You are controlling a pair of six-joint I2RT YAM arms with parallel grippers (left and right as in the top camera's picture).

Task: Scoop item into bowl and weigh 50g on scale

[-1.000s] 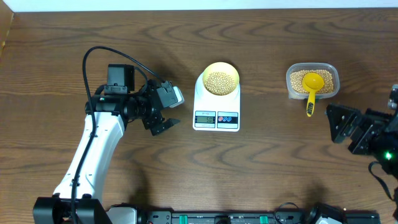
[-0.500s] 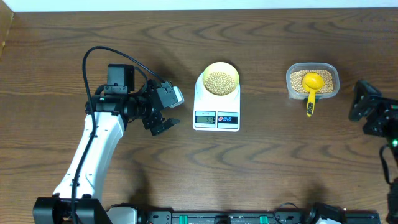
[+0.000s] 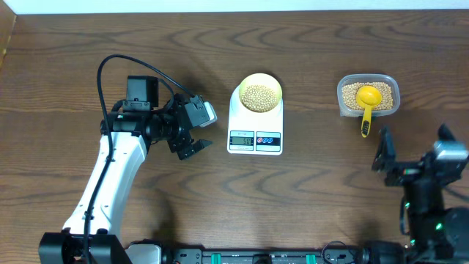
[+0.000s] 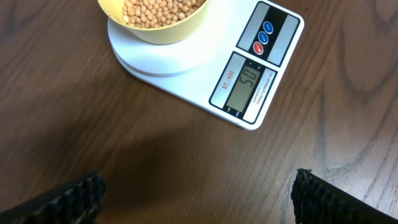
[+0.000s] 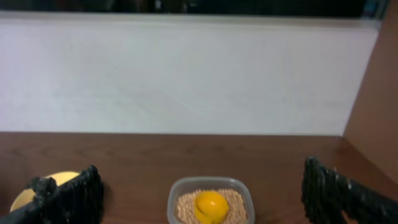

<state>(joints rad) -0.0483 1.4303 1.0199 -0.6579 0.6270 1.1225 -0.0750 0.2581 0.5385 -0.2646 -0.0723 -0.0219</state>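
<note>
The pale-yellow bowl (image 3: 260,75) stands on the back of the white scale (image 3: 236,119) and holds a heap of tan beans (image 3: 259,97). In the left wrist view the bowl (image 4: 155,34), its beans (image 4: 161,9) and the scale (image 4: 186,68) show, and the lit display (image 4: 247,86) appears to read 50. My left gripper (image 3: 192,144) is open and empty just left of the scale, over bare table (image 4: 199,199). My right gripper (image 3: 412,149) is open and empty at the right, pointing at the tub from well short of it (image 5: 202,190).
A clear plastic tub (image 3: 343,94) of beans stands at the back right, with a bright yellow scoop (image 3: 368,97) lying in it, handle over the front rim. The right wrist view shows the tub (image 5: 178,191), the scoop (image 5: 210,206) and a white wall behind the table.
My right arm turned at the right side of the table and now faces the tub. The left arm, bowl, scale and scoop have not moved.
</note>
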